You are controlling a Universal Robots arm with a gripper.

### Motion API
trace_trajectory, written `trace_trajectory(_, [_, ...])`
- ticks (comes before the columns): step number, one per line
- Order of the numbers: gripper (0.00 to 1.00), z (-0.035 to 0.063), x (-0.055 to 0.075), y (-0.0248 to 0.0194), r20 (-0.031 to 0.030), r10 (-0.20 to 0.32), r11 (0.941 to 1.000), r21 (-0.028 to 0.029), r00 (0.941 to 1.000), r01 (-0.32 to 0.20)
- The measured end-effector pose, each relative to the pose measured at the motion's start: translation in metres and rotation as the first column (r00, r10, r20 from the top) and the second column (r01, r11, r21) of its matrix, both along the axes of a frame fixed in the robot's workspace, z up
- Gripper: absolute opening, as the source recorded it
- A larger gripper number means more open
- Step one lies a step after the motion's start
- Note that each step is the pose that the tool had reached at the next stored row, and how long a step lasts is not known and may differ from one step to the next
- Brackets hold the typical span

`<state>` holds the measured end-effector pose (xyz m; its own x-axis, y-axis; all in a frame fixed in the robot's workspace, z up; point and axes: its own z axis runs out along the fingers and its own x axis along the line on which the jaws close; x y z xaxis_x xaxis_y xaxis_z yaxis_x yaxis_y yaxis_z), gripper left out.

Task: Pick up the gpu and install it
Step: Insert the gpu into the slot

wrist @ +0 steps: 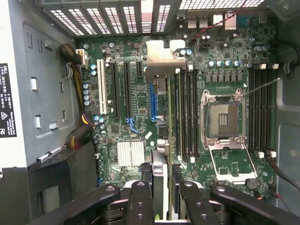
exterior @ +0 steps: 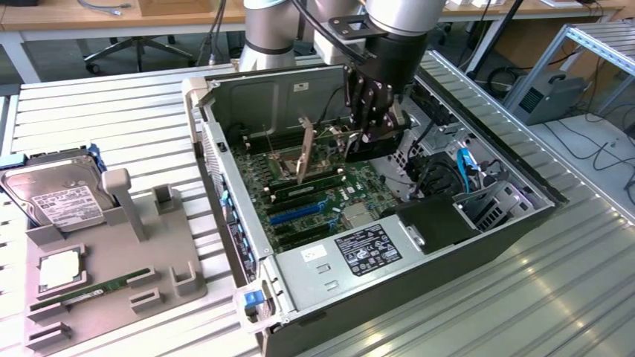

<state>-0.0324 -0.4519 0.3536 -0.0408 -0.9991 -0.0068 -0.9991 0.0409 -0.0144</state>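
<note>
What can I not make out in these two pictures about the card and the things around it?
- Lower edge of the card and its slot: in the wrist view the card itself covers them; in the exterior view the gripper does.
- Label in the case: exterior view, print too small to read.
- Hard drive: exterior view, partly behind the grey holder.

My end effector point(exterior: 369, 126) hangs inside the open computer case point(exterior: 297, 297), which lies on its side on the counter point(exterior: 100, 119). The gpu point(exterior: 308, 147) stands on edge between my fingers, above the motherboard point(exterior: 317, 201). To the exterior view's left of the case sits a parts tray point(exterior: 109, 297), with the hard drive point(exterior: 55, 197) at its far end and a memory stick point(exterior: 89, 290) nearer.
</note>
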Motion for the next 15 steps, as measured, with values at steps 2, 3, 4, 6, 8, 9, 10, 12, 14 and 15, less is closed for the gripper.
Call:
trace_trajectory(2, [0.27,-0.0001,0.0000,-0.0004,0.0000,0.000,1.0000,0.0000,1.0000,0.000])
trace_trajectory(3, [0.27,-0.0005,-0.0003,-0.0013,0.0000,0.000,1.0000,0.0000,1.0000,0.000])
trace_trajectory(4, [0.27,-0.0009,-0.0005,-0.0016,0.0000,0.000,1.0000,0.0000,1.0000,0.000])
trace_trajectory(6, [0.27,-0.0010,-0.0008,-0.0018,0.0000,0.000,1.0000,0.0000,1.0000,0.000])
trace_trajectory(8, [0.27,-0.0011,-0.0009,-0.0018,-0.0001,0.000,1.0000,-0.0002,1.0000,0.000])
trace_trajectory(9, [0.27,-0.0011,-0.0010,-0.0019,-0.0001,0.000,1.0000,-0.0002,1.0000,0.000])
trace_trajectory(10, [0.27,-0.0015,-0.0011,-0.0020,0.0000,0.000,1.0000,-0.0001,1.0000,0.000])
trace_trajectory(12, [0.27,-0.0018,-0.0012,-0.0021,0.0000,0.000,1.0000,0.0000,1.0000,0.000])
trace_trajectory(14, [0.27,-0.0020,-0.0013,-0.0022,0.0001,0.000,1.0000,0.0002,1.0000,0.000])
trace_trajectory(15, [0.27,-0.0021,-0.0014,-0.0024,0.0001,0.000,1.0000,0.0002,1.0000,0.000])
